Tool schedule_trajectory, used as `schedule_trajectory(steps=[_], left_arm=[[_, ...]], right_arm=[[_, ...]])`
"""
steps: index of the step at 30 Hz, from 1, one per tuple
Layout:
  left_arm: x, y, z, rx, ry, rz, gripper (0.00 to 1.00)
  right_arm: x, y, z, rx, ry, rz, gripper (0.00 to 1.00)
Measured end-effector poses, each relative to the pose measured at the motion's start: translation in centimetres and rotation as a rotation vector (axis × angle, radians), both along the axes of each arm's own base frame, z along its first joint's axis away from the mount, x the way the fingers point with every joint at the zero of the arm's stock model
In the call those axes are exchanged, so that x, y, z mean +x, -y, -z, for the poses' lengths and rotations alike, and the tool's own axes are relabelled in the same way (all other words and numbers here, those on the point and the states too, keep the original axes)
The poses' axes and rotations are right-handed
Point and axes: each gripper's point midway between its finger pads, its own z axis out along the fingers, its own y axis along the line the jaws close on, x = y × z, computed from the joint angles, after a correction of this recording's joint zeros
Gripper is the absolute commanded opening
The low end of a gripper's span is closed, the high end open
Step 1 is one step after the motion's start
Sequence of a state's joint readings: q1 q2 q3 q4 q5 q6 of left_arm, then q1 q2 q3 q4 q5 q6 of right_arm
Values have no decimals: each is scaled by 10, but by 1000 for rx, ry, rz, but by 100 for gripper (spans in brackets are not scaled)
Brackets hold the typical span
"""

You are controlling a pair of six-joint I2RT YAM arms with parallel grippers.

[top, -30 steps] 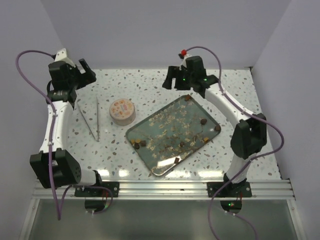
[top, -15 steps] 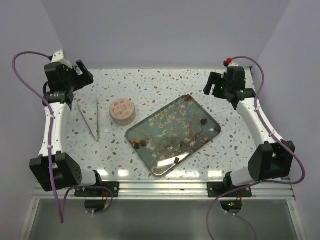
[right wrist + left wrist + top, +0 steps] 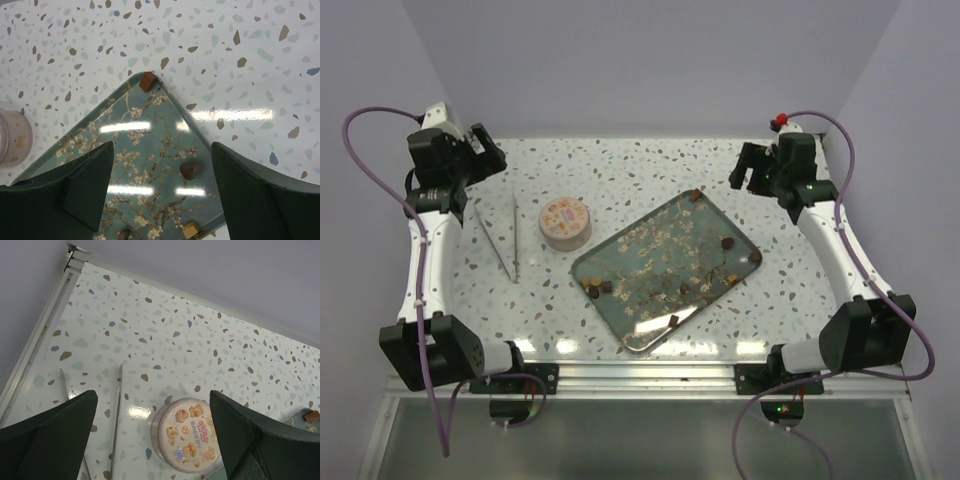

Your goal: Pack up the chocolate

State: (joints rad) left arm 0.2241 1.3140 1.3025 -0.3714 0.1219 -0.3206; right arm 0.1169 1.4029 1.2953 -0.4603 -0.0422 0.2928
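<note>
Chocolate (image 3: 727, 242) on tray (image 3: 650, 262), apart from raised right pincer (image 3: 741, 172)

Bright, even overhead light; shadows short and soft. White glare bars on tray (image 3: 150, 150) and table (image 3: 232, 115) in right wrist view, also at tray's near corner in top view. The chocolate (image 3: 189, 170) sharp at right wrist, barely resolved from top

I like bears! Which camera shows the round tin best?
Left wrist view: the round tin is close, bears clear on its lid. The top view shows it tiny; the right wrist view catches only its edge.
</note>
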Motion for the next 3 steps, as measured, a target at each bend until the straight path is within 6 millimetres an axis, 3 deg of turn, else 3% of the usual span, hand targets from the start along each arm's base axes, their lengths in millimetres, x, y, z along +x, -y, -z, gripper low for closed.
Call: schedule_trajectory(steps=[3], left_arm=[[-2,0,4,-1,-11,-4,100]], right_arm=[[-1,0,2,-1,-4,-2,82]])
